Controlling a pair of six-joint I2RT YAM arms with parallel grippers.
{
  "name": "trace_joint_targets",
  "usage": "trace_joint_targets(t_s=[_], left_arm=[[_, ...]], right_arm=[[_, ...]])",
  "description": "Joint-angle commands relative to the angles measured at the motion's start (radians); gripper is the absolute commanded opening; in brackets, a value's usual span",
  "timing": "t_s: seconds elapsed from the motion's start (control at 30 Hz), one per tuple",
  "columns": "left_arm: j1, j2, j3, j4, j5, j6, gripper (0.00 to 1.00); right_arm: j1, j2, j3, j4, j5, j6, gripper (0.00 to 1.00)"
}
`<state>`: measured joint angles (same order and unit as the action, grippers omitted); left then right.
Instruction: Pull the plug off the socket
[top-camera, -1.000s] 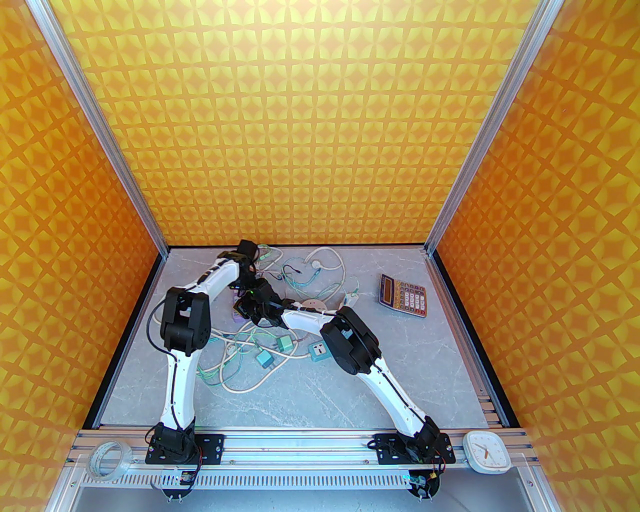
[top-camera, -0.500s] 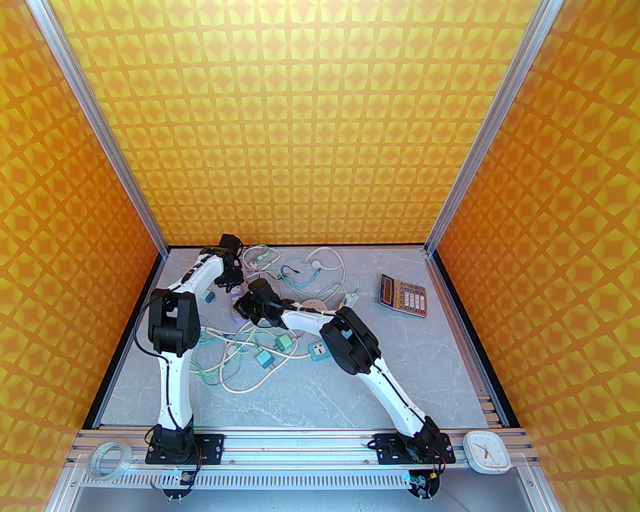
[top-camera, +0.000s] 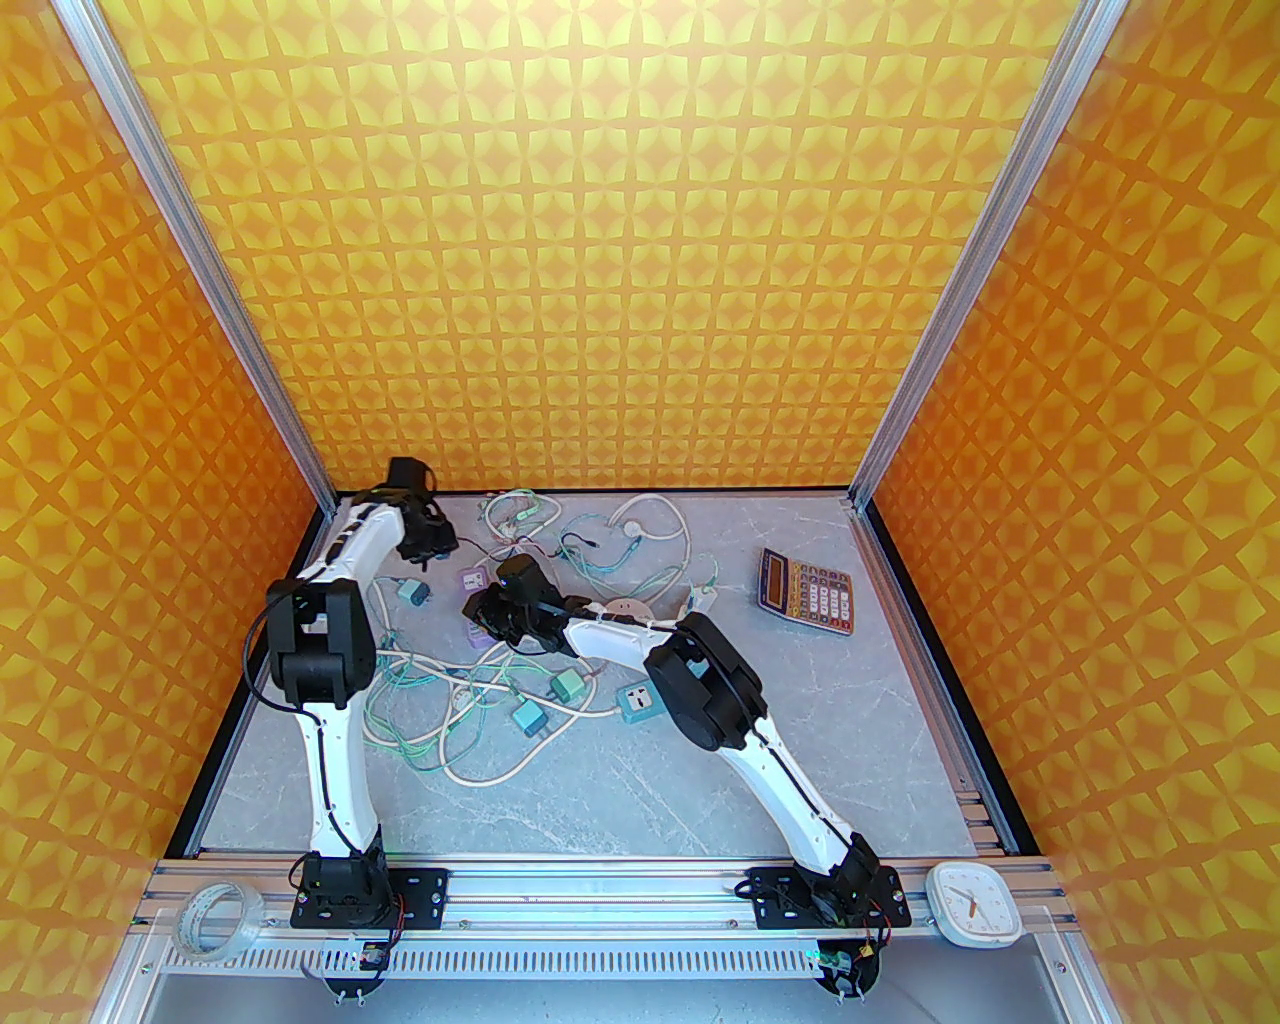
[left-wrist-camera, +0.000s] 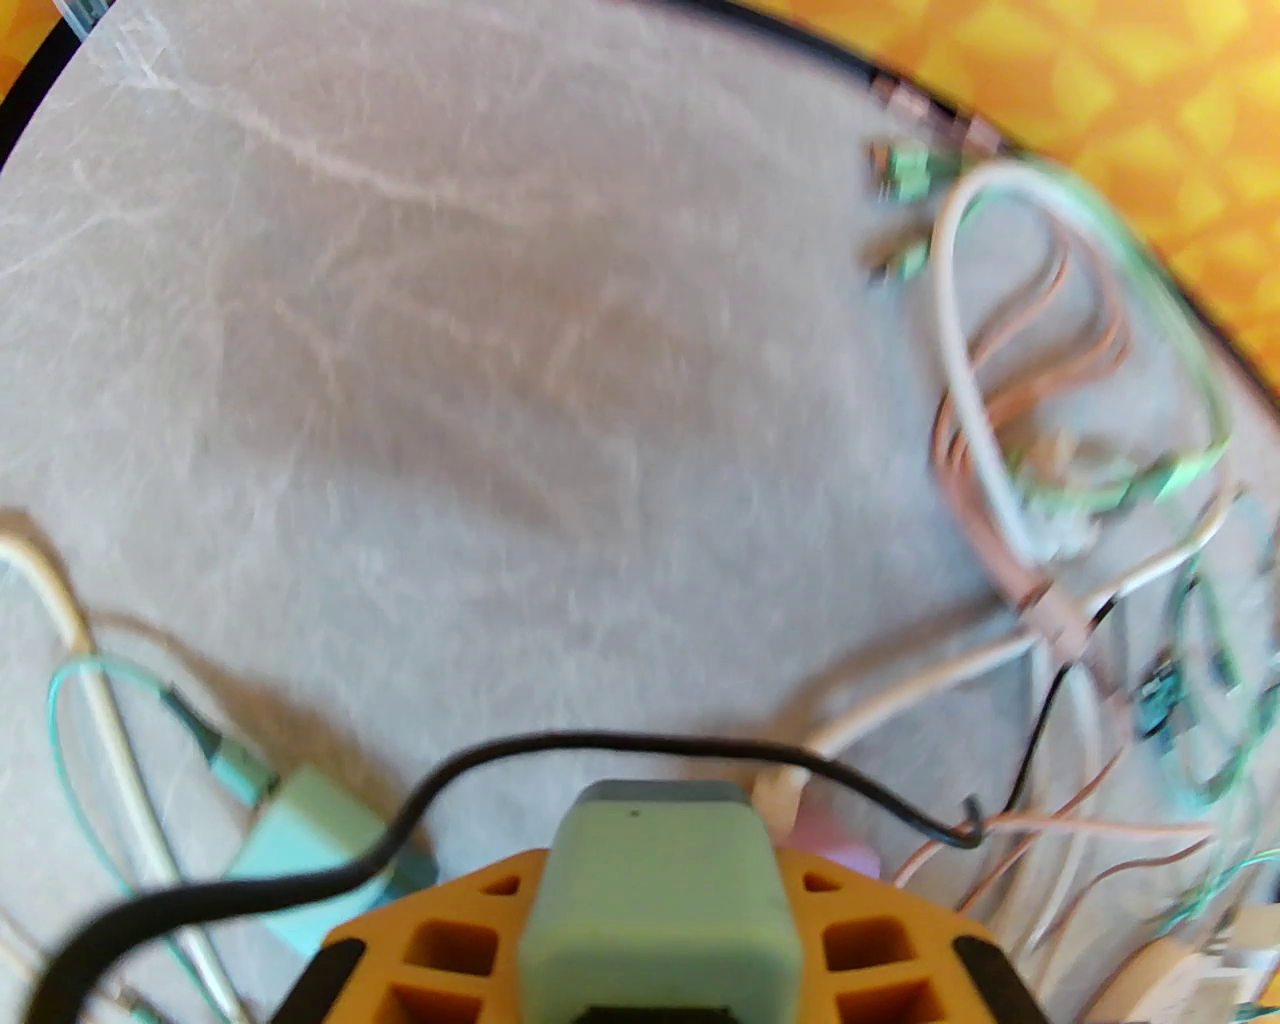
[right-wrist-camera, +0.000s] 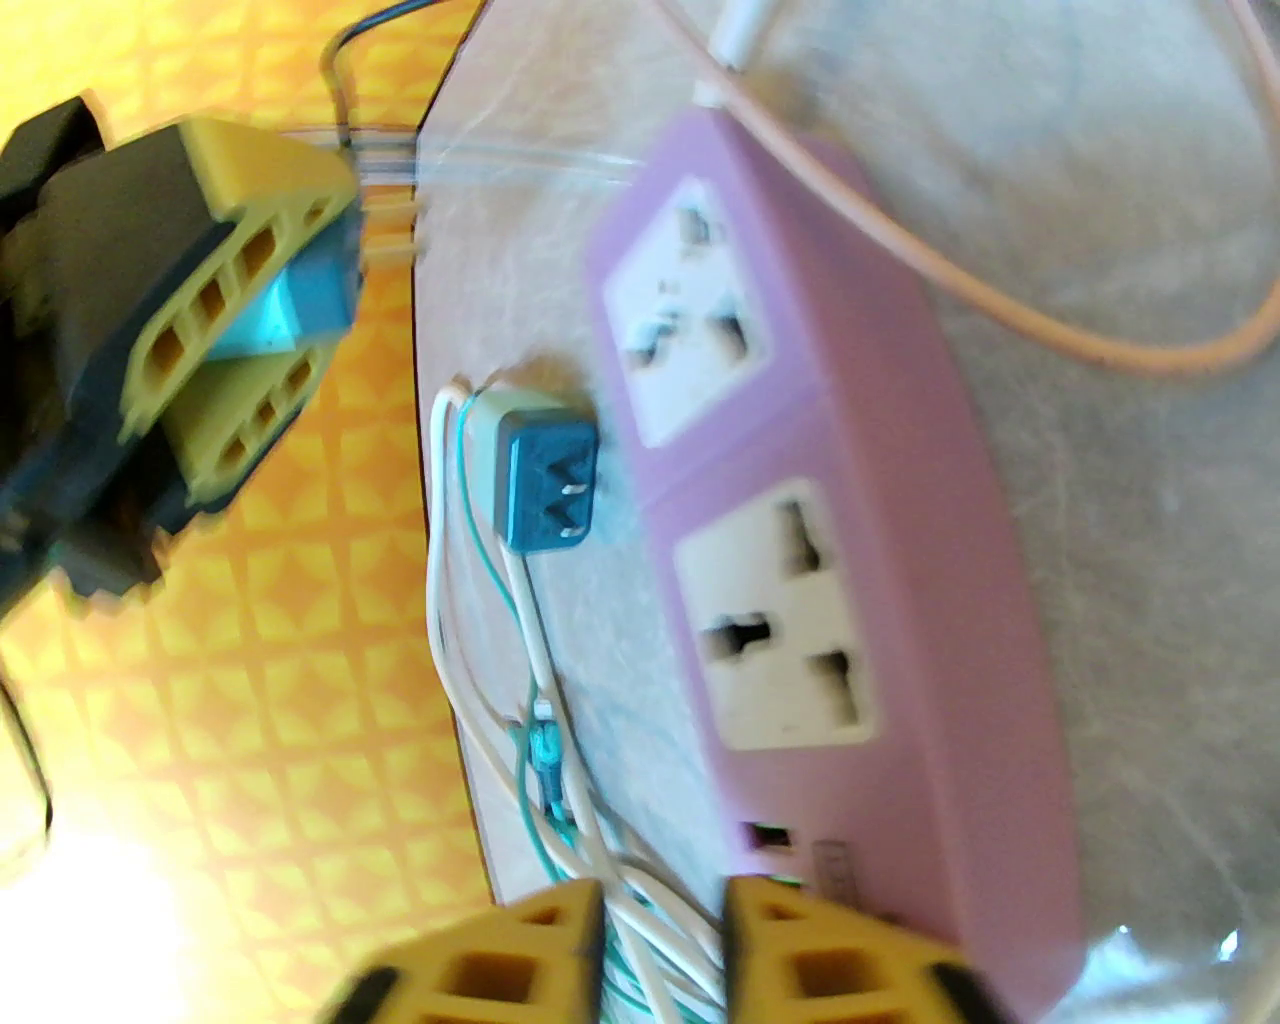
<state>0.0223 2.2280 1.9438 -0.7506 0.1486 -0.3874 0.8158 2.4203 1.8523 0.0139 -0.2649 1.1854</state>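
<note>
White arms (top-camera: 338, 760), black joints (top-camera: 700, 690), yellow-fingered hands (right-wrist-camera: 663, 905)

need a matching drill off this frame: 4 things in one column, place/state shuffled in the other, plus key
Column 1
1. left gripper
2. purple power strip
3. calculator
4. white clock

Column 2
A. on the near aluminium rail, right end
B. flat on the table, both visible sockets empty
C. shut on a teal plug
D. far right part of the table, keys up

Pairs: 1-C, 2-B, 3-D, 4-A
</note>
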Motion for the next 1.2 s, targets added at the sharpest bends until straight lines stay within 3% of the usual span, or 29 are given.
trace_joint_targets(t_s=[0.0, 0.2, 0.43, 0.67, 0.8, 0.87, 0.93, 1.1, 1.17], left_arm=[[0.023, -0.003, -0.024, 0.112, 0.172, -0.057, 0.17], [0.043, 0.048, -0.015, 0.132, 0.236, -0.045, 0.23], [0.060, 0.097, -0.021, 0.134, 0.290, -0.036, 0.23], [0.072, 0.117, -0.050, 0.131, 0.297, -0.029, 0.32], [0.079, 0.117, -0.079, 0.127, 0.298, -0.025, 0.43], [0.080, 0.112, -0.085, 0.115, 0.293, -0.021, 0.58], [0.080, 0.094, -0.100, 0.112, 0.287, -0.015, 0.63], [0.080, -0.034, -0.181, 0.127, 0.245, 0.011, 0.75], [0.080, -0.107, -0.229, 0.147, 0.235, 0.009, 0.85]], right_arm=[[-0.010, -0.126, -0.055, -0.056, 0.051, -0.147, 0.54], [-0.014, -0.318, -0.146, -0.079, 0.087, -0.284, 0.98], [-0.023, -0.478, -0.249, -0.145, 0.144, -0.373, 0.99], [-0.028, -0.607, -0.342, -0.197, 0.226, -0.433, 0.98], [-0.036, -0.662, -0.386, -0.210, 0.253, -0.446, 0.99], [-0.041, -0.685, -0.403, -0.218, 0.264, -0.451, 0.98], [-0.042, -0.713, -0.419, -0.234, 0.282, -0.466, 0.99], [-0.050, -0.813, -0.482, -0.298, 0.384, -0.534, 0.99], [-0.062, -0.864, -0.524, -0.316, 0.438, -0.567, 0.99]])
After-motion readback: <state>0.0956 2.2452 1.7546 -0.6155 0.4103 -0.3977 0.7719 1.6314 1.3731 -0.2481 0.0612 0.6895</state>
